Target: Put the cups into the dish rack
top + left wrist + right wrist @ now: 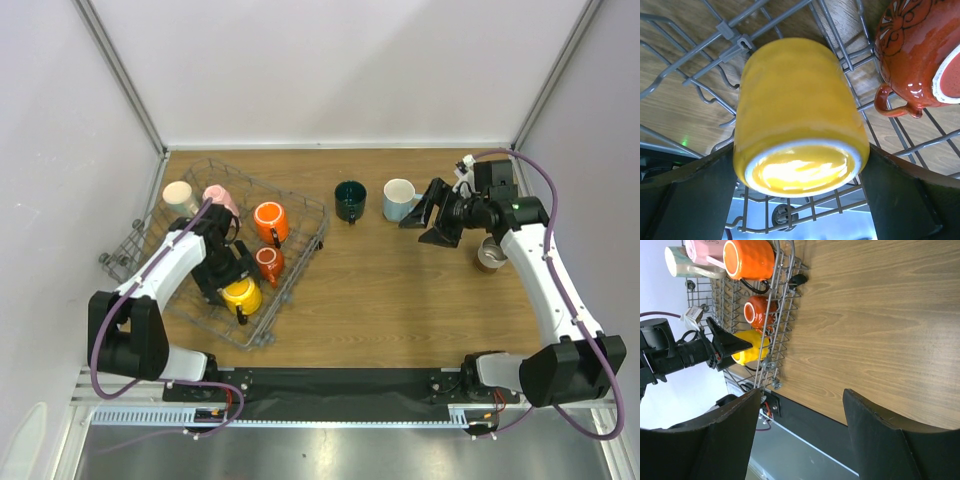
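The grey wire dish rack [312, 245] stands at the left and holds a cream mug [180, 195], a pink mug [222, 198], an orange mug [270, 222], a small red mug [268, 262] and a yellow mug [243, 297]. My left gripper [800, 150] is inside the rack [730, 32], its open fingers on both sides of the yellow mug [795, 100], which lies tipped beside the red mug [915, 55]. A dark green mug [350, 200] and a light blue mug [400, 198] stand on the table. My right gripper [425, 215] is open and empty just right of the light blue mug.
A silver metal cup [490, 255] sits on the table under my right forearm. A small wire basket [125, 250] hangs on the rack's left side. Grey walls close the table at the back and sides. The right wrist view shows the rack [782, 305] and the table's front edge [805, 412].
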Available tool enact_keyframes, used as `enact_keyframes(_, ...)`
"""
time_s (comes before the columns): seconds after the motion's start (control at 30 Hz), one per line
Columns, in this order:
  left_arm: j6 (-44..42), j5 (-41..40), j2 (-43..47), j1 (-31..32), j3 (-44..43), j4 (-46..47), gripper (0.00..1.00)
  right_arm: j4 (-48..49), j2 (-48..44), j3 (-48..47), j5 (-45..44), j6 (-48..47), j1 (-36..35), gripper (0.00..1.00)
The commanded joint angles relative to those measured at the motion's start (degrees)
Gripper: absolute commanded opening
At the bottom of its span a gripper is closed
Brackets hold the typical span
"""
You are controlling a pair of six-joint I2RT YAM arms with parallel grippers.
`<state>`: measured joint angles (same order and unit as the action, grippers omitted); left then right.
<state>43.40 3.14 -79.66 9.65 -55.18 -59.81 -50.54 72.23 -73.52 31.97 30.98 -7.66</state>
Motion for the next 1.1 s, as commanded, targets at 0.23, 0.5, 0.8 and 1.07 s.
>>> enact_keyframes(0.23,-0.42,-2.70,3.01,0.37,-5.20,-5.14,1.00,2.38,1.25,-1.19,0.99,0.22,-0.78,0.73)
enact_keyframes(0.5,-0.15,-2.69,8.28,0.37,-7.14,-8.83,1.00,1.16,3.53,-5.14,-11.43,3.02,0.19,0.73)
enact_keyframes(0.8,-5.06,-7.54,17.34,1.69,-17.41,-9.63,1.00,-3.25,6.26,-7.62,-35.29,6.99,18.96,0.53)
enact_keyframes(1.07,-9.64,7.21,16.38,8.26,-20.32,-0.06,1.00,-3.86,9.77,-3.48,-36.09,0.76,32.88,0.55)
